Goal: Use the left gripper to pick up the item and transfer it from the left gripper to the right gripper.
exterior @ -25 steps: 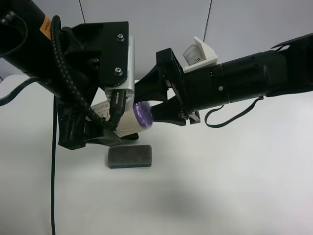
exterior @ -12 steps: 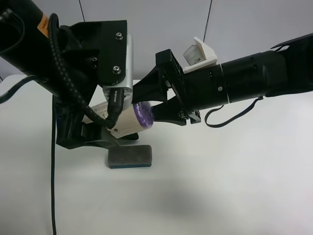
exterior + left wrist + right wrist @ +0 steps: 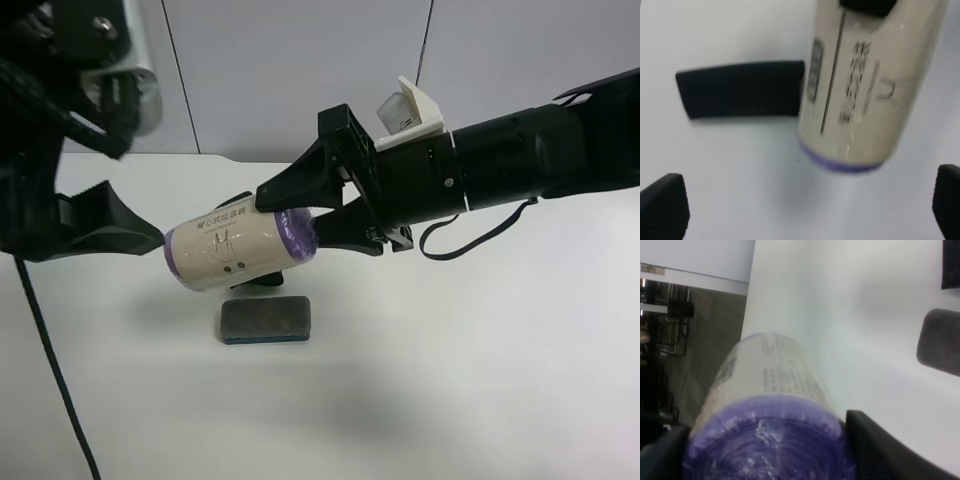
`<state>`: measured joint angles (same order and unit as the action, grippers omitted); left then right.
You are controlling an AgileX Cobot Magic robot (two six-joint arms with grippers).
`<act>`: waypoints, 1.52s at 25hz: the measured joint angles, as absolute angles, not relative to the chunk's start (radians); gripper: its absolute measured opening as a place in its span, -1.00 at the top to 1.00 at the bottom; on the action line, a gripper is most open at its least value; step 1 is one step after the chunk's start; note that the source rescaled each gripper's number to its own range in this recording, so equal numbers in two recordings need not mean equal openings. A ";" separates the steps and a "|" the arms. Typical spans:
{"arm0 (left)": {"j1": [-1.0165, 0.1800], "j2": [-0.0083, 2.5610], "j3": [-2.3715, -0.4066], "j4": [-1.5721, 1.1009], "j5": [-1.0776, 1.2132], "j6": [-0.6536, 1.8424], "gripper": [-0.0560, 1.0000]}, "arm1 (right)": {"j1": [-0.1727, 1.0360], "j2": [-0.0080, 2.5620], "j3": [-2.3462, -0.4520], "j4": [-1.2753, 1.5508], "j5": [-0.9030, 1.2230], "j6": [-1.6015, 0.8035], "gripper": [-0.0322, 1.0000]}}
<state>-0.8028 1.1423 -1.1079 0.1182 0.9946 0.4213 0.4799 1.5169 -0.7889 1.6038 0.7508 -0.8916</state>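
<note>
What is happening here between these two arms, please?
The right gripper is shut on one purple end of the roll and holds it in the air above the table. The left gripper stands wide open just off the other end, not holding it. So the handover looks done. A grey eraser lies below.

1. The white worktop [image 3: 470, 400] is lit brightly and evenly from above.
2. Faint, soft-edged shadows are cast on it beneath the item [image 3: 235, 252] and the right jaws.
3. The left wrist view is blurred: the item's print ahead of the left jaws is smeared.
</note>
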 joint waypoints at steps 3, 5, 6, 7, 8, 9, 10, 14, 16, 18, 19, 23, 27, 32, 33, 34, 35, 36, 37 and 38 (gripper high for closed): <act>-0.803 1.073 -1.108 0.122 1.079 0.331 -0.98 | 0.480 1.517 -0.789 1.603 0.750 -0.892 0.94; -0.803 1.023 -1.108 0.123 1.132 0.287 -0.98 | 0.480 1.517 -0.789 1.602 0.750 -0.892 0.94; -0.803 0.993 -1.108 0.123 1.153 0.266 -0.98 | 0.480 1.517 -0.789 1.599 0.750 -0.892 0.94; -0.803 0.961 -1.103 0.123 1.168 0.247 -0.98 | 0.480 1.517 -0.789 1.594 0.750 -0.892 0.94; -0.803 0.932 -1.095 0.123 1.176 0.230 -0.98 | 0.480 1.517 -0.789 1.586 0.749 -0.892 0.94; -0.803 0.894 -1.079 0.124 1.183 0.208 -0.98 | 0.480 1.517 -0.789 1.577 0.747 -0.892 0.94; -0.803 0.855 -1.057 0.125 1.189 0.187 -0.98 | 0.480 1.517 -0.789 1.571 0.742 -0.892 0.94; -0.803 0.688 -0.939 0.131 1.197 0.119 -0.98 | 0.480 1.517 -0.789 1.568 0.740 -0.892 0.94; -0.803 0.602 -0.876 0.131 1.201 0.089 -0.98 | 0.480 1.517 -0.789 1.567 0.737 -0.892 0.94; -0.803 0.508 -0.814 0.131 1.207 0.049 -0.98 | 0.480 1.517 -0.789 1.567 0.735 -0.892 0.94; -0.803 0.470 -0.791 0.131 1.210 0.034 -0.98 | 0.480 1.517 -0.789 1.567 0.735 -0.892 0.94; -0.803 0.314 -0.717 0.131 1.209 0.000 -0.98 | 0.480 1.517 -0.789 1.567 0.735 -0.892 0.94; -0.803 0.196 -0.691 0.132 1.208 0.000 -0.98 | 0.480 1.517 -0.789 1.567 0.735 -0.892 0.94; -0.803 0.108 -0.688 0.132 1.208 -0.009 -0.98 | 0.480 1.517 -0.789 1.567 0.734 -0.892 0.94; -0.804 0.095 -0.684 0.132 1.207 -0.009 -0.98 | 0.480 1.517 -0.789 1.567 0.732 -0.892 0.94; -0.804 0.079 -0.674 0.132 1.207 -0.012 -0.98 | 0.480 1.517 -0.789 1.567 0.731 -0.892 0.94; -0.804 0.060 -0.659 0.130 1.205 -0.012 -0.98 | 0.480 1.517 -0.789 1.567 0.729 -0.892 0.94; -0.804 0.041 -0.640 0.126 1.200 -0.012 -0.98 | 0.480 1.517 -0.789 1.567 0.728 -0.892 0.94; -0.804 0.024 -0.621 0.114 1.190 -0.012 -0.98 | 0.480 1.517 -0.789 1.567 0.728 -0.892 0.94; -0.804 0.008 -0.597 0.099 1.181 -0.013 -0.98 | 0.480 1.517 -0.789 1.567 0.728 -0.892 0.94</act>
<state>-0.8039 0.0084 -0.5967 0.0995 1.1810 -0.0127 0.4799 1.5169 -0.7889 1.5667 0.7280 -0.8916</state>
